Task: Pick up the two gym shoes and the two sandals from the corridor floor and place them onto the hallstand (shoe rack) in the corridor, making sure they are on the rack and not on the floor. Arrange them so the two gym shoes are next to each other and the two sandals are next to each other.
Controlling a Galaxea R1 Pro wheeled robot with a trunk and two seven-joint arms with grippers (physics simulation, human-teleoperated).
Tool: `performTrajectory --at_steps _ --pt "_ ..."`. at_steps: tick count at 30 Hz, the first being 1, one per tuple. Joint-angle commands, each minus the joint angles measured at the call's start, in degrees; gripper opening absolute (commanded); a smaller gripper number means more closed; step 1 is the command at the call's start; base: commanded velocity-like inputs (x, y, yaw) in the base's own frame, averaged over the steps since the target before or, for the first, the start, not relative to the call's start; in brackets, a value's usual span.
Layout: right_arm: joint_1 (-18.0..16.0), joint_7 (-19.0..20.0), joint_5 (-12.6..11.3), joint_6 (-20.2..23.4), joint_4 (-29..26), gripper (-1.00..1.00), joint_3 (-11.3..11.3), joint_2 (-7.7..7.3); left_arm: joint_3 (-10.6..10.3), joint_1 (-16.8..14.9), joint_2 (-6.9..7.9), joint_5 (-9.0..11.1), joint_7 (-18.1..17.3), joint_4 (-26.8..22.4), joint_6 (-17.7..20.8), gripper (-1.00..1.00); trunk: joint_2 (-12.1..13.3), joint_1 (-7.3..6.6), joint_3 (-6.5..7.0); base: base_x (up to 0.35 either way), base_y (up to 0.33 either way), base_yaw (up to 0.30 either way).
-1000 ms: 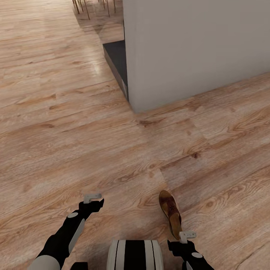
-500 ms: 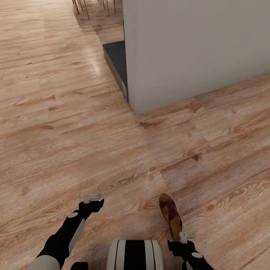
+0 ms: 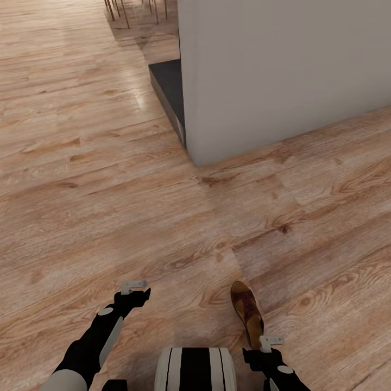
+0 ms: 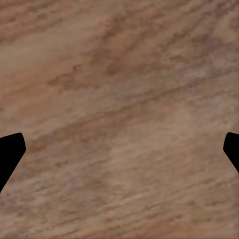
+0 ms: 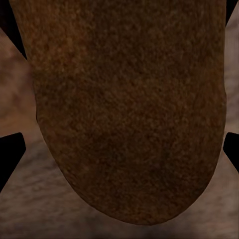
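One brown leather sandal lies on the wood-plank corridor floor just ahead of my base, toe pointing away. Its near end is hidden under my right gripper. In the right wrist view the sandal spreads wide beneath the right gripper. That gripper is open, with its dark fingertips at the sides. My left gripper hangs open over bare floor, its fingertips far apart. The other sandal, the gym shoes and the hallstand are out of view.
A grey wall corner juts in at the upper right. A dark low ledge runs along its left side. Thin chair legs stand at the far top. Open floor stretches left and ahead.
The whole picture has slid slightly downward, so the camera has moved. The sandal now sits a little closer to my right gripper. Both arms keep their pose.
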Motion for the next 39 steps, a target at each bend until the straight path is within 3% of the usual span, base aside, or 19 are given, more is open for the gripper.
performTrajectory --at_steps 1,9,10,35,39 --pt "-0.01 0.06 0.08 -0.02 -0.02 1.0 -0.02 0.01 -0.11 0.0 0.04 0.59 -0.02 -0.08 0.34 1.0 -0.01 -0.01 -0.03 0.0 0.0 0.0" --pt "-0.01 0.06 0.08 -0.02 0.04 1.0 -0.02 0.01 -0.11 0.0 0.04 0.59 -0.05 -0.08 0.36 1.0 -0.01 -0.01 -0.03 0.001 0.0 0.0" --pt "0.01 0.06 0.08 -0.02 0.07 -1.0 -0.02 0.02 -0.11 0.0 0.04 0.59 -0.05 -0.08 0.34 1.0 -0.01 -0.01 -0.03 0.025 0.0 0.0" --pt "-0.02 0.06 0.08 -0.02 0.12 -1.0 -0.02 0.03 -0.11 0.0 0.04 0.59 -0.03 -0.08 0.32 1.0 -0.01 -0.01 -0.03 0.003 0.0 0.0" --pt "0.0 0.06 0.08 -0.02 -0.02 -1.0 -0.02 0.02 -0.09 0.0 0.05 0.59 -0.02 -0.15 0.36 1.0 0.04 -0.11 0.86 0.0 0.0 0.0"
